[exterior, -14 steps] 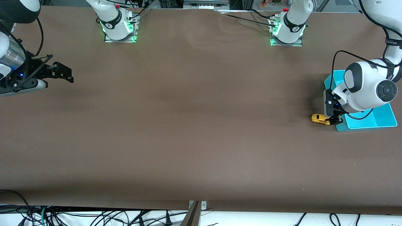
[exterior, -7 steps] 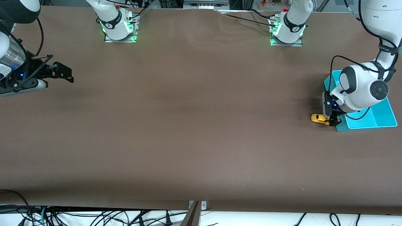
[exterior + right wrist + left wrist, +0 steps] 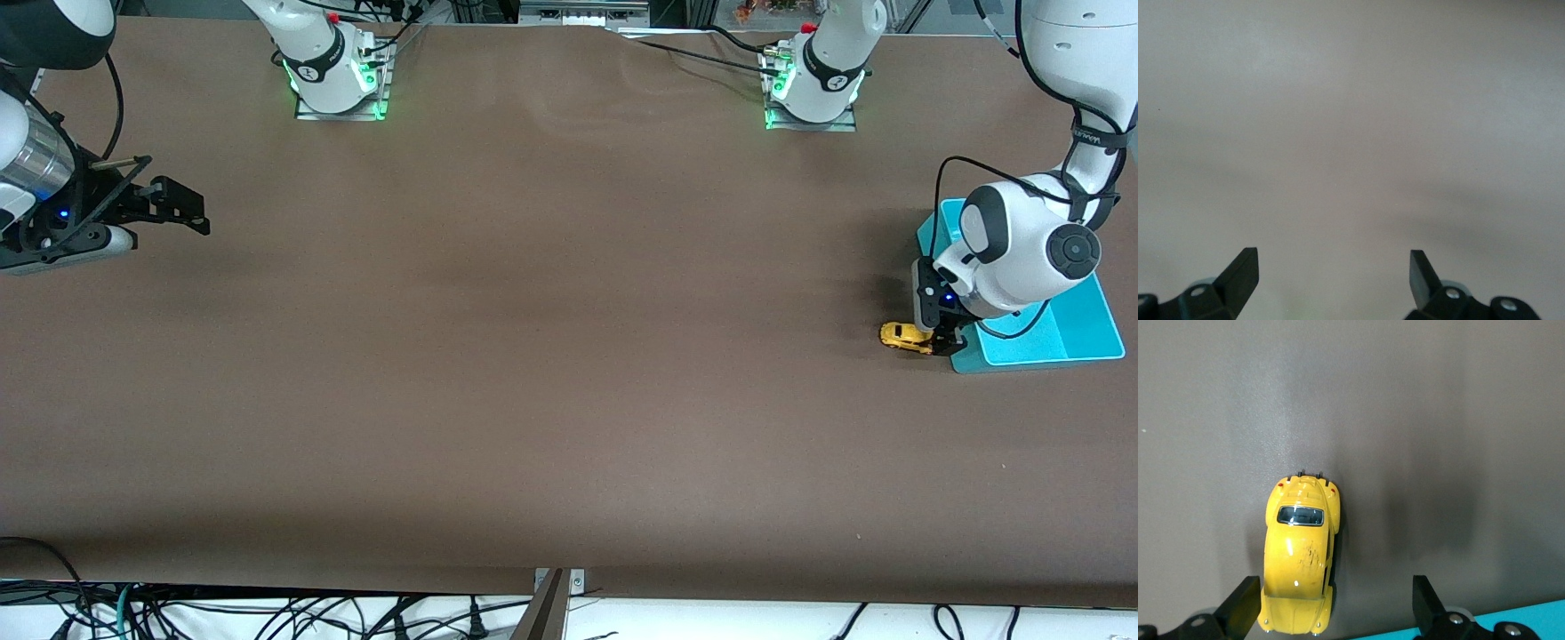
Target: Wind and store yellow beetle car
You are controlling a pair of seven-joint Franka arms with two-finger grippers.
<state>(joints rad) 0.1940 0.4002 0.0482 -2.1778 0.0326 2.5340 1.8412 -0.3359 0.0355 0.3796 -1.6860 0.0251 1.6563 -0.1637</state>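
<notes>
One yellow beetle car point(image 3: 905, 336) sat on the bench point(image 3: 533, 356) beside the turquoise tray point(image 3: 1080, 333). Left gripper point(image 3: 1335, 607) had settled low, jaws wide and empty, car off-centre by one finger: grasp pending. Right gripper point(image 3: 182, 213) waited, jaws open.

The left arm's wrist has drawn in over the teal tray point(image 3: 1085, 333), its hand point(image 3: 941, 341) barely shifting.

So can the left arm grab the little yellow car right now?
Probably yes. The left end effector is open right at the yellow beetle car on the table, beside the blue tray. The car sits off-centre, close to one finger.
</notes>
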